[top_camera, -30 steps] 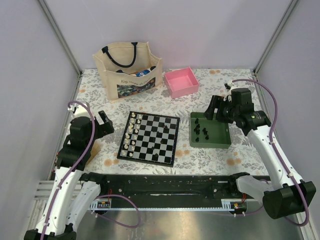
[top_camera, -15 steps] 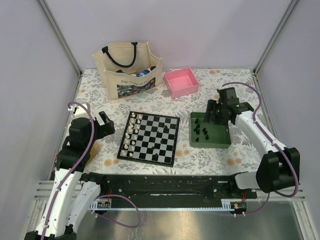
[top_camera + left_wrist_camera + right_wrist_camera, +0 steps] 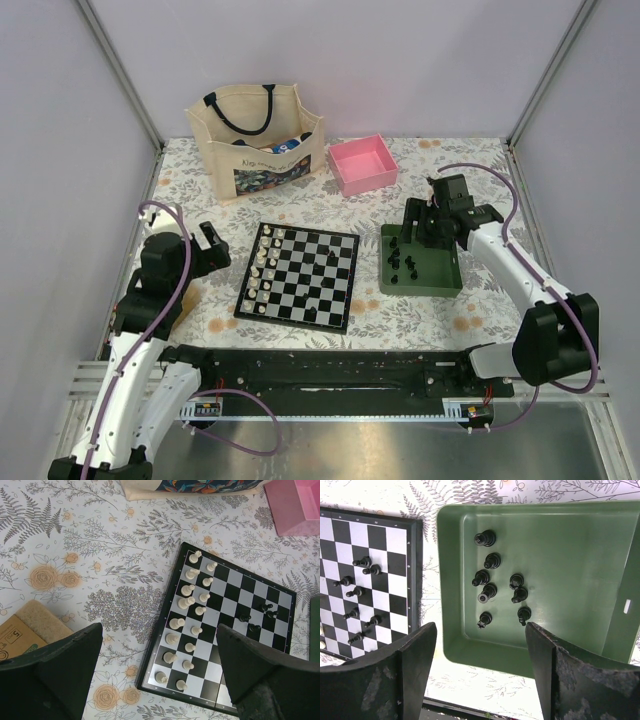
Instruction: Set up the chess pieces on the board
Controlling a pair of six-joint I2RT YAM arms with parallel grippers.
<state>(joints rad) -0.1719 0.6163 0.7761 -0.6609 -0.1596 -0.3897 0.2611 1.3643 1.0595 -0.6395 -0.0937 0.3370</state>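
The right claw (image 3: pixel 480 635), jaws wide apart and empty, hangs over the green tray (image 3: pixel 580 540) by the right edge of the tabletop (image 3: pixel 470 300), which holds eight black chess pieces (image 3: pixel 490 591); seven more show on the board (image 3: pixel 375 540) just left of it. The left claw (image 3: pixel 160 635), also apart, hovers off the board's left edge, where sixteen white pieces (image 3: pixel 185 601) stand in two rows; print on the cloth bag (image 3: pixel 255 130) is unreadable

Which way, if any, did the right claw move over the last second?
Yes. In the overhead view, the right claw shifted left along the green tray's far edge, toward its far left corner.
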